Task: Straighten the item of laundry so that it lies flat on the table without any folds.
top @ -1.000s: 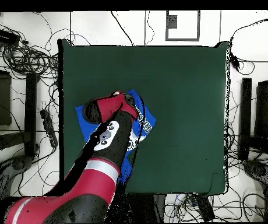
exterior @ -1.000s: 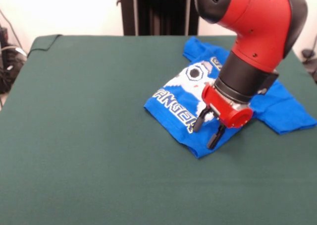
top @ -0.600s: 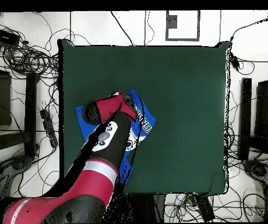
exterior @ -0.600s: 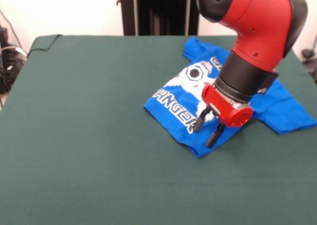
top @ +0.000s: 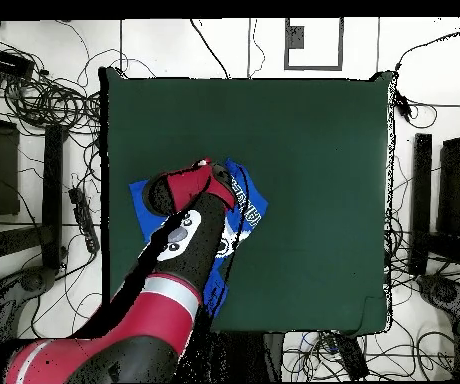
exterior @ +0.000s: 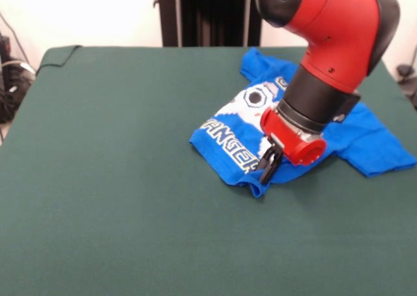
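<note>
The table (exterior: 117, 178), covered in dark green cloth, carries everything. The red and black arm (exterior: 326, 48) reaches down over the item of laundry (exterior: 228, 143), a bright blue T-shirt lying rumpled near the table's right edge in the front view, 1 sleeve spread toward that edge. The gripper (exterior: 267, 169) has its 2 fingers pressed together on the shirt's near hem, pinching a small raised fold of cloth.
</note>
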